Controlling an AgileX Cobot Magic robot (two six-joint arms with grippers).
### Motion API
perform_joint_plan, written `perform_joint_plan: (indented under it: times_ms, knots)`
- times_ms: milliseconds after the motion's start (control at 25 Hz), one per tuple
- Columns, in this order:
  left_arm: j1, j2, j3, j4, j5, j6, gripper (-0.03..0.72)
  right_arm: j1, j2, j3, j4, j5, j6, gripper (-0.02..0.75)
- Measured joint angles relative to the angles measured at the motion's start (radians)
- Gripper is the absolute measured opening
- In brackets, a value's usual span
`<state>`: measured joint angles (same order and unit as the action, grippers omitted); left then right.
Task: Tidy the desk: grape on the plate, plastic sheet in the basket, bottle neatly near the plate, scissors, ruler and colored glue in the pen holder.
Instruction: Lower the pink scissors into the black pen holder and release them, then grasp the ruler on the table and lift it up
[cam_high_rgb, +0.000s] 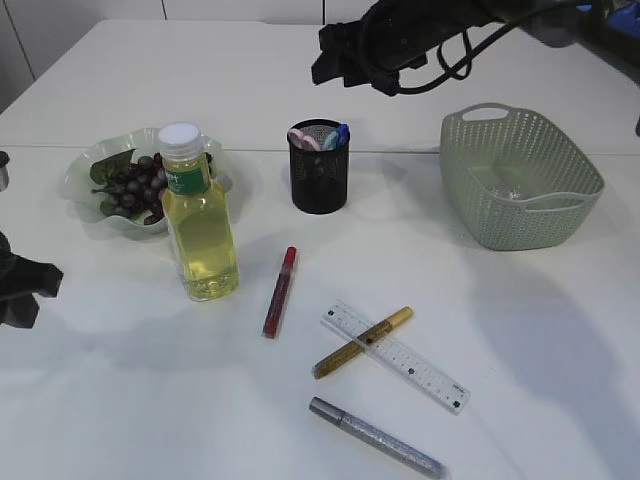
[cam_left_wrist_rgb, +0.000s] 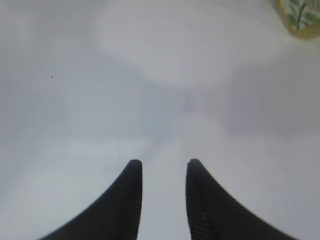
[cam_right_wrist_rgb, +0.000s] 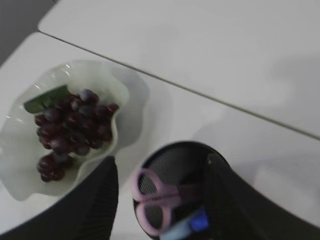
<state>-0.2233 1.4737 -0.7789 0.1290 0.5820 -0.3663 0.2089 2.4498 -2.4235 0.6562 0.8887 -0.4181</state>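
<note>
The black mesh pen holder (cam_high_rgb: 319, 167) stands mid-table with pink-handled scissors (cam_right_wrist_rgb: 159, 196) and a blue-capped glue pen (cam_high_rgb: 341, 134) inside. My right gripper (cam_right_wrist_rgb: 161, 164) hovers well above it, open and holding nothing. Dark grapes (cam_high_rgb: 135, 183) lie on the glass plate (cam_high_rgb: 88, 158), with the bottle (cam_high_rgb: 200, 215) of yellow liquid upright beside it. On the table in front lie a red glue pen (cam_high_rgb: 280, 291), a gold one (cam_high_rgb: 362, 342) across the clear ruler (cam_high_rgb: 395, 357), and a silver one (cam_high_rgb: 375, 437). My left gripper (cam_left_wrist_rgb: 162, 165) is open over bare table.
A green basket (cam_high_rgb: 520, 175) stands at the right, with something clear glinting on its floor. In the exterior view the right arm (cam_high_rgb: 400, 45) reaches in from the top right. The left arm (cam_high_rgb: 22, 285) sits at the left edge. A table seam runs behind the plate.
</note>
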Motion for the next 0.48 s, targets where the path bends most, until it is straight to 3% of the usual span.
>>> perform_joint_plan:
  times_ms: [160, 480]
  knots:
    - [0.000, -0.008, 0.000, 0.000, 0.074, 0.077, 0.223, -0.004, -0.046, -0.029, -0.196, 0.145, 0.197, 0.430]
    - [0.000, -0.171, 0.000, -0.002, 0.119, 0.137, 0.241, -0.006, -0.199, -0.003, -0.269, 0.338, 0.326, 0.430]
